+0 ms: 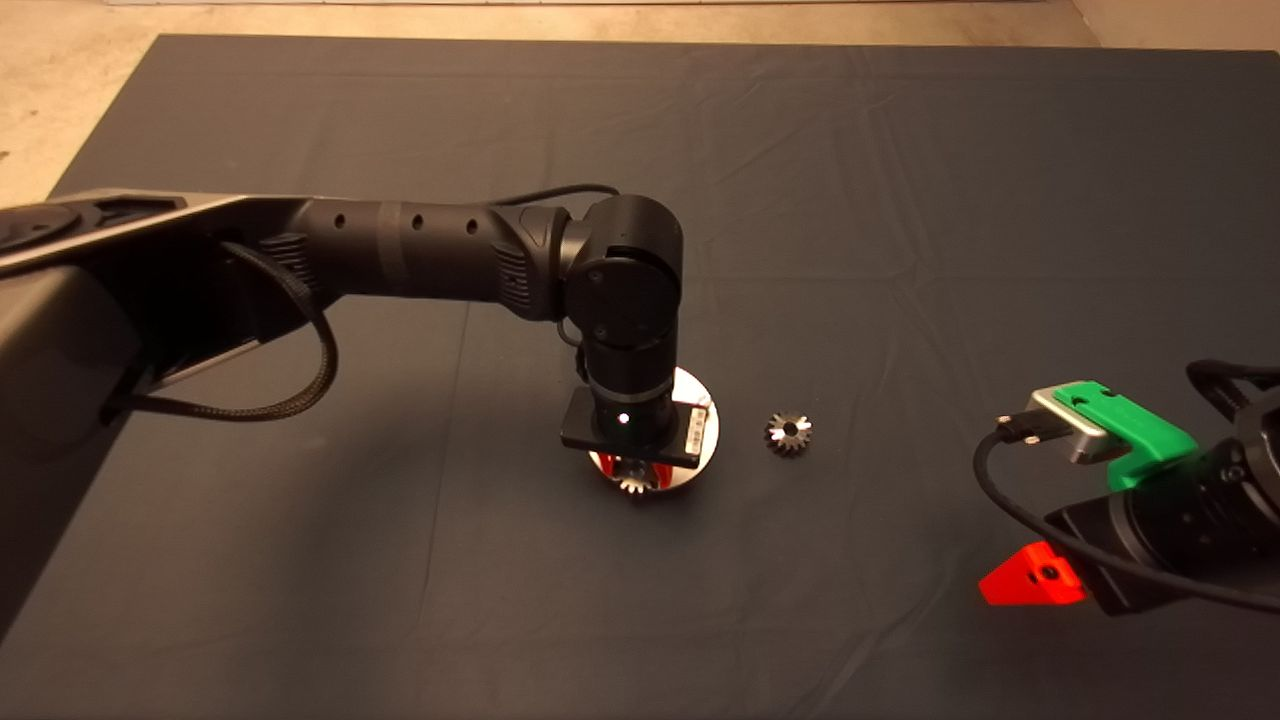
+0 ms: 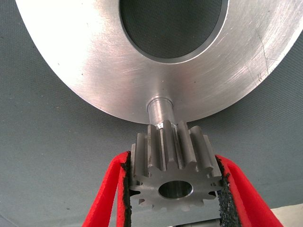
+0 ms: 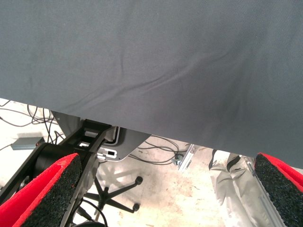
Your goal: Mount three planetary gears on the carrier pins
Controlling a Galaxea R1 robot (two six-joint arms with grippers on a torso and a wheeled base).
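My left gripper [image 1: 634, 478] [image 2: 173, 160] is shut on a silver-grey planetary gear [image 2: 175, 179] [image 1: 636, 486], its bore facing the wrist camera. It hangs over the near rim of the round metal disc [image 1: 703, 425] [image 2: 94, 71]. One carrier pin [image 2: 158, 111] stands at the rim just under the gear's far end. Whether the pin is inside the bore I cannot tell. The left arm hides the other pins. A second gear [image 1: 789, 433] lies flat on the mat just right of the disc. My right gripper [image 1: 1030, 580] [image 3: 168, 161] waits at the lower right, open and empty.
The dark mat [image 1: 900, 200] covers the table, with pale floor beyond its far edge. In the right wrist view the mat's edge gives way to floor with cables and a black chair base [image 3: 113, 194].
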